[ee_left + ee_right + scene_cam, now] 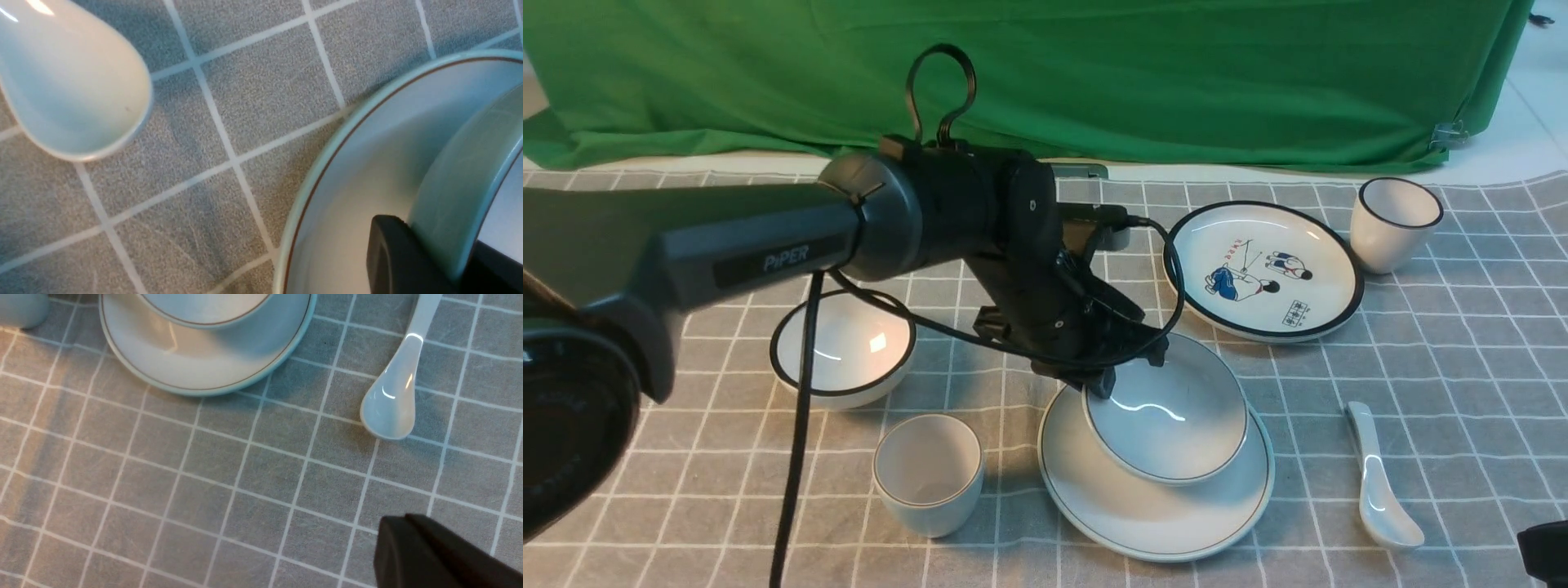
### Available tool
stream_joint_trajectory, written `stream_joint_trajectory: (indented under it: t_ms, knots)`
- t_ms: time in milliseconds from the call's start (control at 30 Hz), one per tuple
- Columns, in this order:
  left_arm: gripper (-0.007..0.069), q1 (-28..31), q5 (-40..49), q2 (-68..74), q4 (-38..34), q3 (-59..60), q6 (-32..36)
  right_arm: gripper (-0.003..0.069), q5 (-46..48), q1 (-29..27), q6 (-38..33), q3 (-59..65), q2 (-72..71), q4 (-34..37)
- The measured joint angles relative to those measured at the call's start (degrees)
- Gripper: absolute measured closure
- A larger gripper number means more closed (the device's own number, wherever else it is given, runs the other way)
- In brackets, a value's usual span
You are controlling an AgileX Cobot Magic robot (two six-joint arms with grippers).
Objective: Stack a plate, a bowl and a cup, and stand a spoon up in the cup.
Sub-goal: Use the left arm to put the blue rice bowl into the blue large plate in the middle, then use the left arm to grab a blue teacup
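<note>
The pale plate lies at the front middle of the checked cloth. Over it is the pale bowl, tilted toward me with its near side low on the plate. My left gripper is shut on the bowl's far-left rim. In the left wrist view one finger presses the bowl's outer wall and the other sits inside. The pale cup stands upright left of the plate. The white spoon lies right of it. My right gripper hovers shut over bare cloth near the spoon.
A black-rimmed white bowl sits at the left. At the back right are the cartoon plate and a black-rimmed cup. A white spoon scoop lies on the cloth beside the plate's rim. Green cloth hangs behind.
</note>
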Motion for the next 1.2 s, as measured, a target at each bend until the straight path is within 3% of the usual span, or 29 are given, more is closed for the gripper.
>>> stream_joint_trajectory:
  t_ms: [267, 367, 400, 433, 467, 567, 633, 733, 867, 933, 1033, 1200]
  knots:
    - [0.0538, 0.11, 1.90, 0.56, 0.00, 0.00, -0.10, 0.0636, -0.07, 0.00, -0.38, 0.00, 0.00, 0.00]
    - [0.0431, 0.11, 4.68, -0.27, 0.98, 0.01, -0.10, 0.0636, 0.05, 0.00, -0.40, 0.00, 0.00, 0.00]
    - [0.0431, 0.11, 4.68, -0.37, 0.98, 0.01, -0.10, 0.0636, 0.05, 0.00, -0.40, 0.00, 0.00, 0.00]
    - [0.0344, 0.11, 5.28, -1.38, 0.30, 0.01, -0.03, 0.0636, 0.05, 0.00, -0.45, 0.00, 0.00, 0.00]
    - [0.0335, 0.11, 5.42, -1.49, 0.30, 0.01, -0.04, 0.0636, 0.05, 0.00, -0.45, 0.00, 0.00, 0.08]
    - [0.0199, 0.19, 11.69, -3.90, 1.14, -0.68, -0.84, 0.0636, 0.05, 0.00, -0.45, 0.00, 0.00, 0.57]
    - [0.0158, 0.27, 16.06, -6.71, 4.86, -1.17, -2.71, 0.0636, 0.05, 0.00, -0.45, 0.00, 0.00, 0.64]
    - [0.0178, 0.29, 24.02, -12.20, 12.85, -0.61, -4.92, 0.0636, 0.05, 0.00, -0.45, 0.00, 0.00, 0.69]
    - [0.0254, 0.94, 25.28, -20.72, 17.80, 4.38, -8.79, 0.0636, 0.05, 0.00, -0.45, 0.00, 0.00, 0.80]
    - [0.0343, 2.11, 21.21, -28.51, 17.78, 12.79, -12.25, 0.0636, 0.05, 0.00, -0.45, 0.00, 0.00, 0.80]
    - [0.0384, 2.69, 14.02, -33.69, 17.90, 20.39, -14.92, 0.0636, 0.05, 0.00, -0.45, 0.00, 0.00, 0.80]
    - [0.0337, 2.69, 8.41, -34.14, 18.50, 26.71, -17.90, 0.0636, 0.05, 0.00, -0.45, 0.00, 0.00, 0.82]
